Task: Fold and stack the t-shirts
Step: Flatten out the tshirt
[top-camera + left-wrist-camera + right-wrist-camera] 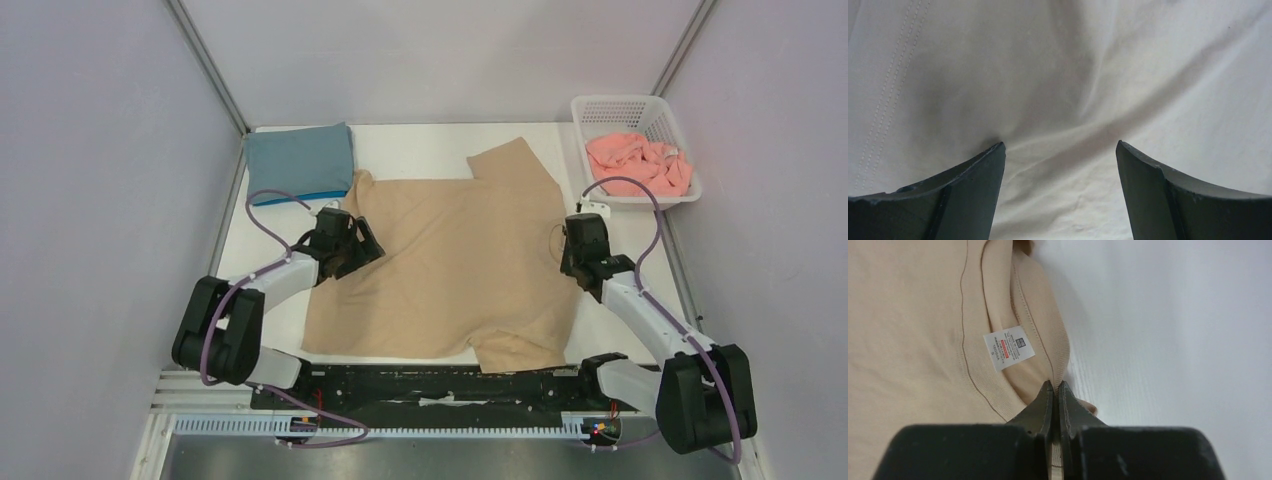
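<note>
Near the tabletop's (420,140) right edge the right gripper (1053,386) is clenched on the collar of the tan t-shirt (450,270); the left gripper (1059,145) stands spread over the same shirt's opposite side. The far right corner has a basket (625,104) holding a pink t-shirt (640,160), the far left corner a folded blue t-shirt (300,160), with bare strips along both side edges

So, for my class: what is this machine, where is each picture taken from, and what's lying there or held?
Two robot arms stand at the near edge of a table. One picture looks down from above; the others come from a camera on each wrist. A tan t-shirt lies spread on the table, a folded blue t-shirt at the far left, a pink t-shirt in a basket. The right tool is shut on the tan t-shirt's collar; the left tool is open over its cloth.
</note>
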Controlling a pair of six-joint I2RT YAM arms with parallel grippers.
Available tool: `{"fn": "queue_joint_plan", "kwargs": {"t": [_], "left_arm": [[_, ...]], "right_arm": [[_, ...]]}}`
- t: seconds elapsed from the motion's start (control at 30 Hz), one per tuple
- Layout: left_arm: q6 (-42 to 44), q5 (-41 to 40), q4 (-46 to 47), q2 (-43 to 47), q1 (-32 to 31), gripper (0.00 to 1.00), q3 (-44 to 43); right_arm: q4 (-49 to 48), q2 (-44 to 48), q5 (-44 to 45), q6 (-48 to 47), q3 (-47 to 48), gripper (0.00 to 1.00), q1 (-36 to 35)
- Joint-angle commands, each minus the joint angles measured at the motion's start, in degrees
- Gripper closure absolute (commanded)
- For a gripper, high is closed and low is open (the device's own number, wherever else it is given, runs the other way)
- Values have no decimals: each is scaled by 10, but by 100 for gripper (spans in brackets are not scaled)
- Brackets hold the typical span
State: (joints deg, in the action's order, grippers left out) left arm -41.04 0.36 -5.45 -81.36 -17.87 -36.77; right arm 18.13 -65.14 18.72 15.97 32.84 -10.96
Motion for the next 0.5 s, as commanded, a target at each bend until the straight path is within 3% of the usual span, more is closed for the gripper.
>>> {"fn": "queue_joint_plan", "kwargs": {"t": [0.0,0.13,0.17,0.23,0.3,0.37,0.4,0.47], "left_arm": [[23,-1,18,-24,-1,12,-21],[23,-1,12,-42,-1,12,-30],[24,0,10,-44,-1,12,-32],[23,0,7,-47,-1,12,-35],[24,2,5,-46,-1,12,-36],[24,-6,4,-41,-1,13,-34],[24,-7,3,-39,-1,12,-35],[25,-8,-1,-34,-1,12,-37]], "right_arm": [[119,25,97,31,34,99,-7],[132,14,112,57,-15,97,-8],[141,8,123,64,-16,90,-8],[150,4,160,75,-3,52,-8],[142,19,180,81,15,38,-8],[103,47,178,77,20,9,-8],[72,62,164,69,18,2,-8],[10,85,123,58,9,2,-8]]}}
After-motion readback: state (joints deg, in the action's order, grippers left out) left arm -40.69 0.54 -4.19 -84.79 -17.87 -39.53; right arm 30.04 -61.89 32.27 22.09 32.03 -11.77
